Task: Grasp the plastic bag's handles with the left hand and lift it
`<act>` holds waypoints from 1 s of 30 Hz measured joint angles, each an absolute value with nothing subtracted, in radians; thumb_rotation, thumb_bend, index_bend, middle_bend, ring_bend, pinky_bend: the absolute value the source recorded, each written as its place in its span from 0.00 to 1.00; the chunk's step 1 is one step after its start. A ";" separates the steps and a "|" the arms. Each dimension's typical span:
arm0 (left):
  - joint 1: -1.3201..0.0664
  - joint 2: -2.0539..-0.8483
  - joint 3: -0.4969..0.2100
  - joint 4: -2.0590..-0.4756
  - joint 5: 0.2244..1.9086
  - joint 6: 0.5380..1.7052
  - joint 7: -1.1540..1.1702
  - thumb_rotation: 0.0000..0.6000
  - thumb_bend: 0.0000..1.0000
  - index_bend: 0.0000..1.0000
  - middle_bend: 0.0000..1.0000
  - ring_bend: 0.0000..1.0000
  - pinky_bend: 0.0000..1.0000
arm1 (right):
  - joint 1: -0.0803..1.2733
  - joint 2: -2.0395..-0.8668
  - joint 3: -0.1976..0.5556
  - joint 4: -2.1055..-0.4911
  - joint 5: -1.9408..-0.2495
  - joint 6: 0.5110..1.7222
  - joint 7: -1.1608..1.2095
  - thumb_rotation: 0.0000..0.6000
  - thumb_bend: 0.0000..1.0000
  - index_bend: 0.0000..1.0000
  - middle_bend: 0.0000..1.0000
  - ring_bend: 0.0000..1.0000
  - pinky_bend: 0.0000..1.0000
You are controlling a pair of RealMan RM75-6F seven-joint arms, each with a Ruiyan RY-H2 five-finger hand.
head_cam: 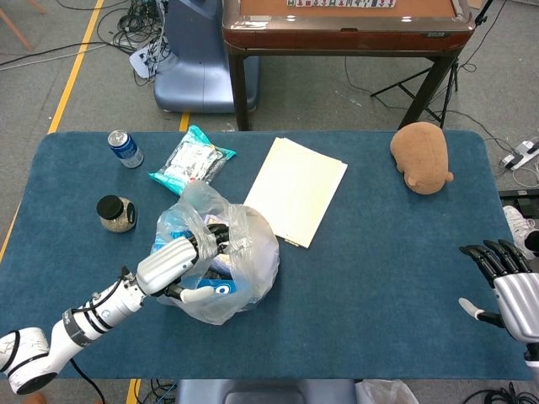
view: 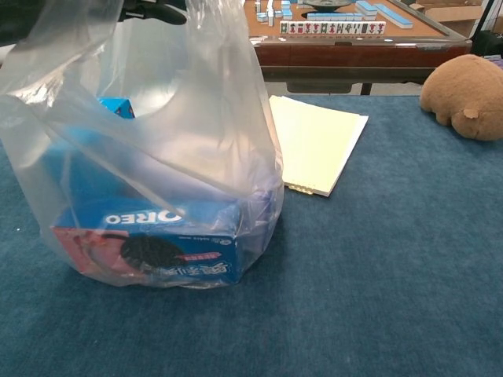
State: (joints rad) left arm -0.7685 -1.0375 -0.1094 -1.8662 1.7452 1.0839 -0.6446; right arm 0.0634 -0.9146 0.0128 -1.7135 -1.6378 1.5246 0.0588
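The left hand [head_cam: 192, 257] reaches over the clear plastic bag [head_cam: 221, 261] of snack boxes on the blue worktop [head_cam: 379, 278] — fingers curled into its gathered top, grip unclear — ready for lifting

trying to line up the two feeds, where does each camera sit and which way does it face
Head view: high above the near edge, looking steeply down on the blue table; shows the left hand at the plastic bag top and the right hand at the right edge.
Chest view: low, near table height, facing forward across it, the plastic bag close up; only dark fingertips show at the top.
Shared: bag, Oreo box, yellowish paper stack, brown plush toy, mahjong table.
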 measured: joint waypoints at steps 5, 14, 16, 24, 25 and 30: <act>-0.786 -1.029 -0.110 -1.893 1.738 1.072 -0.691 0.07 0.14 0.23 0.09 0.02 0.00 | 0.065 -0.915 0.015 -1.713 -1.636 1.522 0.060 1.00 0.15 0.21 0.21 0.12 0.12; -0.833 -0.997 -0.112 -1.950 1.725 1.033 -0.859 0.07 0.14 0.23 0.10 0.02 0.00 | 0.068 -0.918 0.019 -1.713 -1.630 1.520 0.058 1.00 0.15 0.21 0.21 0.12 0.12; -0.848 -0.989 -0.112 -1.959 1.725 1.022 -0.916 0.07 0.14 0.23 0.10 0.02 0.00 | 0.068 -0.920 0.019 -1.711 -1.628 1.519 0.059 1.00 0.15 0.21 0.21 0.12 0.12; -0.911 -0.970 -0.111 -1.977 1.727 0.978 -1.110 0.08 0.14 0.23 0.10 0.02 0.00 | 0.069 -0.922 0.022 -1.705 -1.625 1.519 0.064 1.00 0.15 0.21 0.21 0.12 0.12; -0.918 -0.971 -0.112 -1.977 1.724 0.973 -1.116 0.08 0.14 0.23 0.10 0.02 0.00 | 0.069 -0.922 0.022 -1.704 -1.625 1.518 0.065 1.00 0.15 0.21 0.21 0.12 0.12; -0.928 -0.991 -0.121 -1.976 1.678 0.951 -1.055 0.07 0.14 0.23 0.10 0.02 0.00 | 0.070 -0.924 0.022 -1.697 -1.623 1.516 0.072 1.00 0.15 0.21 0.21 0.12 0.12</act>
State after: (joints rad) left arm -0.9285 -0.9908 -0.1210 -1.9756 1.6779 0.9509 -1.0549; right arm 0.0696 -0.9238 0.0217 -1.6971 -1.6230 1.5164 0.0723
